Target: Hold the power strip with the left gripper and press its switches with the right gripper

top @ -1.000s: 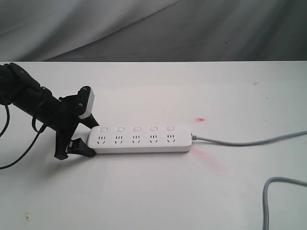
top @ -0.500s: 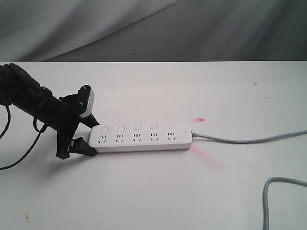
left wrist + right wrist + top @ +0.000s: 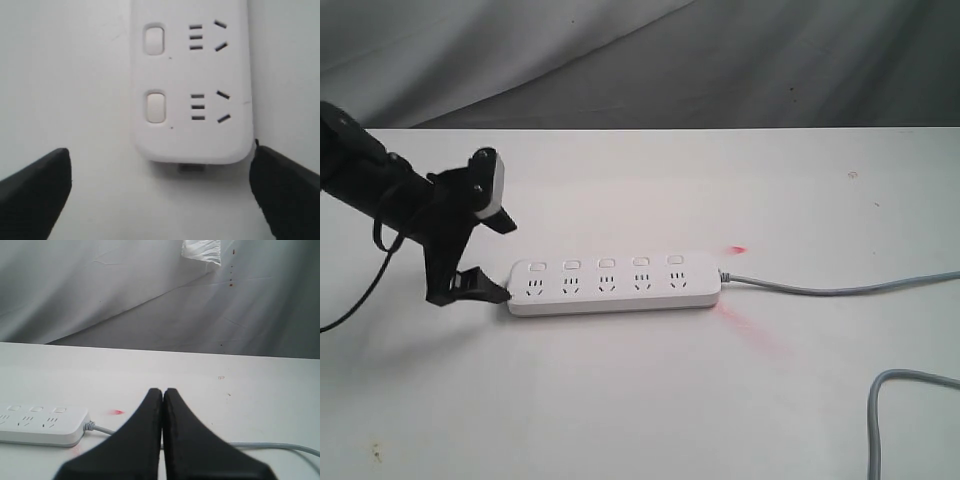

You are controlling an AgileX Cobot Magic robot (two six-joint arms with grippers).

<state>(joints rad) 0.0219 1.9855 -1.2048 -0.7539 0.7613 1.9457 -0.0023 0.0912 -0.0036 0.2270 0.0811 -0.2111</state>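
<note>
The white power strip (image 3: 620, 300) lies flat at mid-table, its grey cable (image 3: 830, 291) running off to the right. Its switches (image 3: 606, 264) sit in a row above the sockets. My left gripper (image 3: 496, 257) stands open just off the strip's left end, one finger (image 3: 483, 289) by the near corner. In the left wrist view the strip's rounded end (image 3: 192, 142) lies just beyond the left gripper (image 3: 160, 195), and two switches (image 3: 155, 106) show. My right gripper (image 3: 162, 392) is shut on nothing, back from the strip (image 3: 42, 432) at its cable end; the exterior view does not show it.
A second loop of grey cable (image 3: 876, 405) lies at the table's front right. Red light spots (image 3: 737, 249) fall on the white table (image 3: 650, 400) by the strip's cable end. A grey cloth (image 3: 720, 60) hangs behind the table.
My left gripper has backed off to the left and lifted a little; its jaws no longer clasp the strip's left end. The strip has barely moved.
</note>
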